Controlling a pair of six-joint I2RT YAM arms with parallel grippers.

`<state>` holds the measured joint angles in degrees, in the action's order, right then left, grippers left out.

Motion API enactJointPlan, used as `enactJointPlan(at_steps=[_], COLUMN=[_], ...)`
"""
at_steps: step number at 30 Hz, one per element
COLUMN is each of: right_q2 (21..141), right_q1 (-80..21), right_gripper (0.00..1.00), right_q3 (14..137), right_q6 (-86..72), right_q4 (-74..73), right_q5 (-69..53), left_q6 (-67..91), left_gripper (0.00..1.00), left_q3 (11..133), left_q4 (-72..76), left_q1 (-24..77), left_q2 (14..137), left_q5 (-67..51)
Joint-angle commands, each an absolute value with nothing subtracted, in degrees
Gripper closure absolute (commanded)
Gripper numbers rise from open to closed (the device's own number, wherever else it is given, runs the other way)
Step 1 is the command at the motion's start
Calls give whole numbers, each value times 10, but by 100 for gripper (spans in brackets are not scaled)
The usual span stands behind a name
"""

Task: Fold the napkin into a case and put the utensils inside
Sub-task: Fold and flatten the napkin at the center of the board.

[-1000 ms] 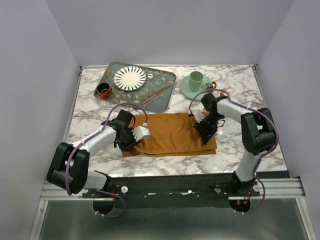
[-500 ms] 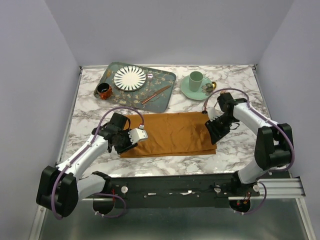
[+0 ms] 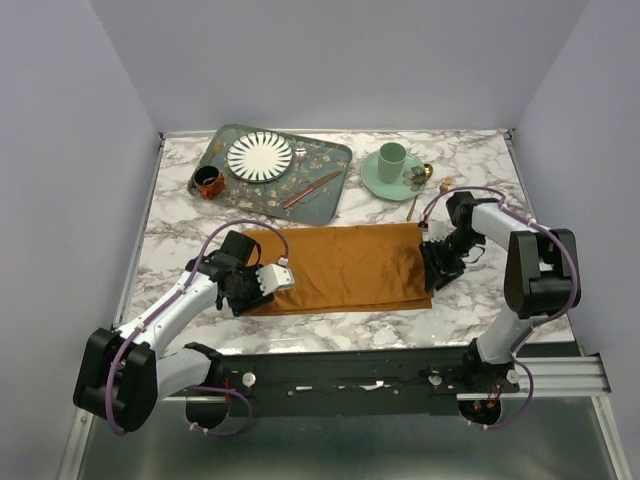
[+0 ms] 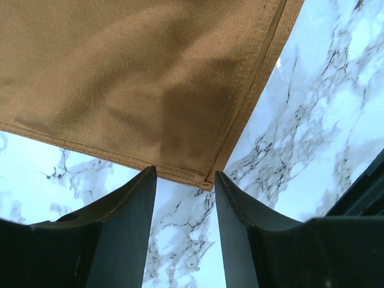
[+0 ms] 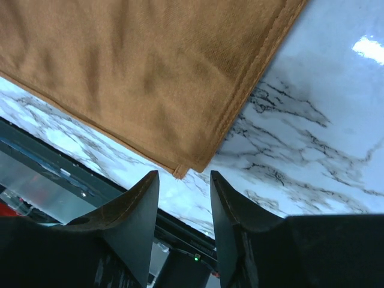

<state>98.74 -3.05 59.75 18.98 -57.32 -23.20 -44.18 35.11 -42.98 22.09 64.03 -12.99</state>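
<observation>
The napkin (image 3: 345, 268) lies flat on the marble bench (image 3: 175, 235) as a wide rust-orange rectangle, roughly midway between the two arms. From the top camera I have one arm at each short end of it. The left one is at the near-left corner and the right one at the near-right corner.

On my left wrist feed the left fingers (image 4: 123, 222) stand a moderate way apart with nothing between them. The hemmed corner of the cloth sits just beyond the tips, in line with the gap, and I can't tell whether it touches them. The right wrist feed shows much the same. The right fingers (image 5: 129, 222) are parted and gripping nothing, and the napkin's corner points into the gap just ahead of the tips. At that corner a second hemmed edge peeks out beneath the top one, so the cloth looks doubled over there.

The utensils are all off the napkin, at the far side of the bench. The fork (image 3: 428, 197) lies bare on the marble just beyond the napkin's far-right corner. The spoon (image 3: 427, 171) rests by the saucer (image 3: 375, 180) that carries the green cup (image 3: 391, 159). The knife-like piece (image 3: 312, 189) lies slantwise on the patterned tray (image 3: 330, 205) — beside a striped plate (image 3: 260, 156). A small orange cup (image 3: 208, 182) sits at the tray's near-left edge.
</observation>
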Motion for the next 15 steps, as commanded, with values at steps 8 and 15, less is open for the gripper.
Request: enactJointPlan(at_steps=[8,15], right_q2=[1002,994], right_q1=[-29,-30], right_gripper=[60,63], right_q3=[563,555], right_q6=[127,112], right_q4=[-510,-501], right_q5=[-214,-183], left_q6=[-450,-461], left_gripper=[45,45], left_q3=[340,339], left_q4=[-415,-407], left_q1=[218,219], left_q2=[623,620], left_q5=[-122,-107])
